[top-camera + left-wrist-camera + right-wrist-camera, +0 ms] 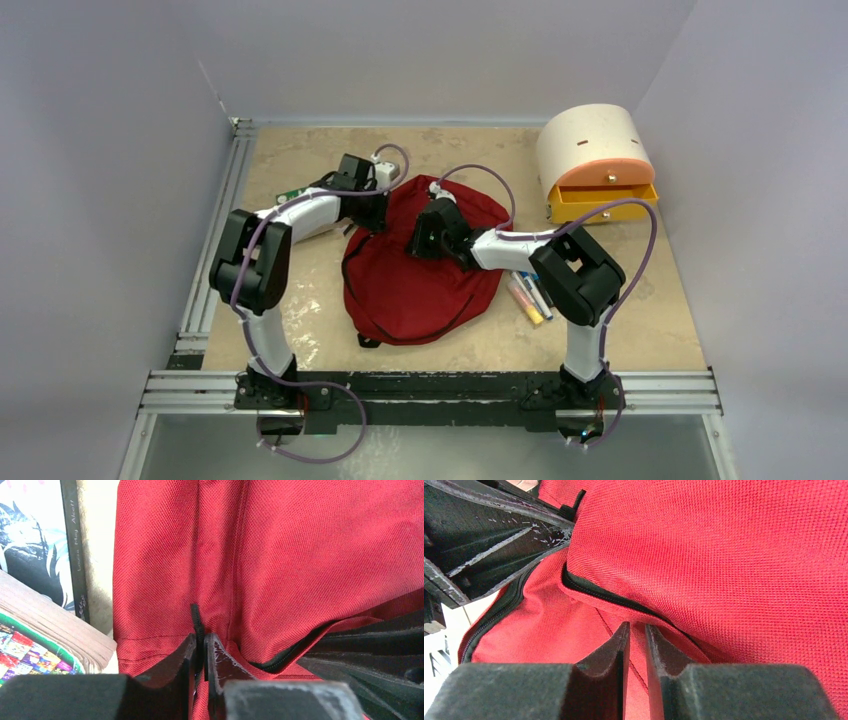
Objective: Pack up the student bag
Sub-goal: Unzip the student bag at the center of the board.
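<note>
Nearest to us, both arms rise from the metal rail [430, 392] at the near edge of the table [655, 325]. Just beyond it, the student bag [415, 285] lies flat in the middle of the table, its dark red cloth spread from near the rail towards the far side. At its right edge, a few markers [528, 297] lie on the table, partly under the right arm.

Farther in, the right gripper [636, 635] rests on the bag's upper middle, its jaws drawn close together with red cloth showing in the narrow gap. We cannot tell whether it pinches the cloth or only presses against it. A black zipper [599, 594] curves across the fabric just beyond its fingertips.

At the bag's far-left corner, the left gripper [201, 646] is clenched on a thin black tab [197, 616] that stands up between its fingers. The two grippers are close together.

Left of the bag, just beside it, lies a stack of books [47, 630]; we see a green-edged cover and one with a dark spine.

In the far-right corner stands a cream-and-orange drawer box [595, 150], well apart from the bag.
</note>
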Action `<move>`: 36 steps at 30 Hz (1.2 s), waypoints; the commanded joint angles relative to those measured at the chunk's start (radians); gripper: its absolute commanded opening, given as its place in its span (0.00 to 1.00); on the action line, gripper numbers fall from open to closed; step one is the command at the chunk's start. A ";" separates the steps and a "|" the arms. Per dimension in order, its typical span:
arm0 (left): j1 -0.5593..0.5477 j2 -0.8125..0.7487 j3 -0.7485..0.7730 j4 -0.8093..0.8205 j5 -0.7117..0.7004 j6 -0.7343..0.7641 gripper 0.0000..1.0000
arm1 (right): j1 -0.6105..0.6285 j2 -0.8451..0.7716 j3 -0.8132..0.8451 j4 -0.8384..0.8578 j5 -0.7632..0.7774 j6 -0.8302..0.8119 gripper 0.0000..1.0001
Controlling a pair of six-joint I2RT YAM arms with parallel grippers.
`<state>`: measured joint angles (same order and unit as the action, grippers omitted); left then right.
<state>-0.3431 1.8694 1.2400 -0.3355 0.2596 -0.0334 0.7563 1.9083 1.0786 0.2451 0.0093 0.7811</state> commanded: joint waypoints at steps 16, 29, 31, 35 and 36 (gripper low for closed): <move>-0.010 -0.240 -0.048 0.037 -0.187 -0.096 0.00 | 0.000 -0.016 -0.011 -0.063 0.021 -0.012 0.19; -0.010 -0.245 -0.088 0.002 -0.165 -0.266 0.04 | 0.000 -0.008 -0.012 -0.055 0.012 -0.007 0.22; -0.010 -0.238 -0.084 -0.005 -0.164 -0.267 0.05 | 0.000 -0.013 -0.015 -0.055 0.013 -0.009 0.22; -0.010 -0.229 -0.076 -0.013 -0.176 -0.268 0.00 | -0.001 -0.020 -0.019 -0.058 0.016 -0.009 0.22; -0.010 -0.228 -0.076 -0.014 -0.178 -0.269 0.00 | -0.002 -0.021 -0.018 -0.059 0.015 -0.008 0.22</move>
<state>-0.3603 1.6779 1.1584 -0.3523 0.0975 -0.2787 0.7582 1.9079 1.0782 0.2451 0.0063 0.7849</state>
